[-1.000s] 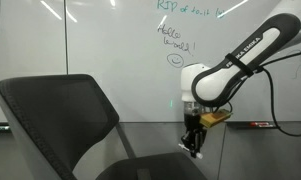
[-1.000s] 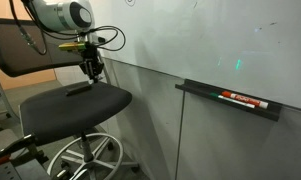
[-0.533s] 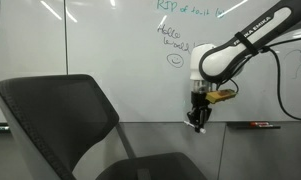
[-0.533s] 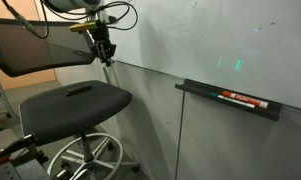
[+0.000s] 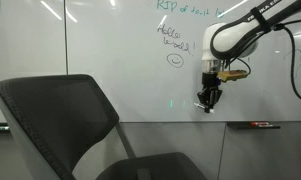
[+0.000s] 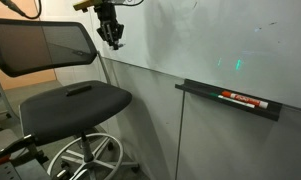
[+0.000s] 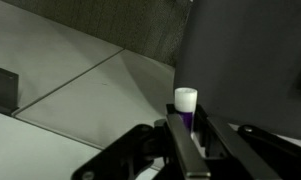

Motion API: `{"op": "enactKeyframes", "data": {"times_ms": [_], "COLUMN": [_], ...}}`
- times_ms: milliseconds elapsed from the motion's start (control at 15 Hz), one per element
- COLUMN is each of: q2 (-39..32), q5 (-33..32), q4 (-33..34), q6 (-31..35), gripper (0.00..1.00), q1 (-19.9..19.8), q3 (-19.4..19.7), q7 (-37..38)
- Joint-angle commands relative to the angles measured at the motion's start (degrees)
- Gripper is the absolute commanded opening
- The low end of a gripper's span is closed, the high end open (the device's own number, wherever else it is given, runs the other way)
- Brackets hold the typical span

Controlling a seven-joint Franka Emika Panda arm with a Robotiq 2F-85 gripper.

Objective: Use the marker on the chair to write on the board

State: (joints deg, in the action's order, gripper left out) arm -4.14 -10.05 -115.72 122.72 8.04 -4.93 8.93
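Observation:
My gripper (image 5: pixel 207 99) hangs in front of the board (image 5: pixel 110 45), below the green handwriting and the small smiley face (image 5: pixel 175 59). It also shows in an exterior view (image 6: pixel 114 38), high above the chair's seat (image 6: pixel 75 100). In the wrist view the gripper (image 7: pixel 191 125) is shut on the marker (image 7: pixel 186 103), a slim stick with a white end and a purple body standing up between the fingers. The chair's broad dark backrest (image 5: pixel 55 115) fills the lower left of an exterior view.
A grey tray (image 6: pixel 230 100) on the wall holds a red-and-white marker-like item (image 6: pixel 243 99); the item also shows in an exterior view (image 5: pixel 260 125). The chair's wheeled base (image 6: pixel 85 160) stands on the floor. The robot's cable loops beside the arm (image 5: pixel 250 30).
The gripper has risen from just above the chair seat, with the marker in it, and moved along to in front of the board's lower part.

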Motion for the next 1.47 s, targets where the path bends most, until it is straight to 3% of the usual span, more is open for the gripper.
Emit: {"op": "enactKeyframes", "data": {"times_ms": [0, 533, 1400], "q2": [3.2, 2.0, -2.8], "q5": [0.3, -1.1, -1.5], "q4": [0.8, 6.1, 13.9], "q6": [-2.2, -1.0, -1.2], "gripper": [0.11, 0.11, 0.11], "q1": [-1.9, -4.7, -4.8], "q3": [0.8, 2.3, 2.7], "q7": [-1.6, 0.0, -0.2]}}
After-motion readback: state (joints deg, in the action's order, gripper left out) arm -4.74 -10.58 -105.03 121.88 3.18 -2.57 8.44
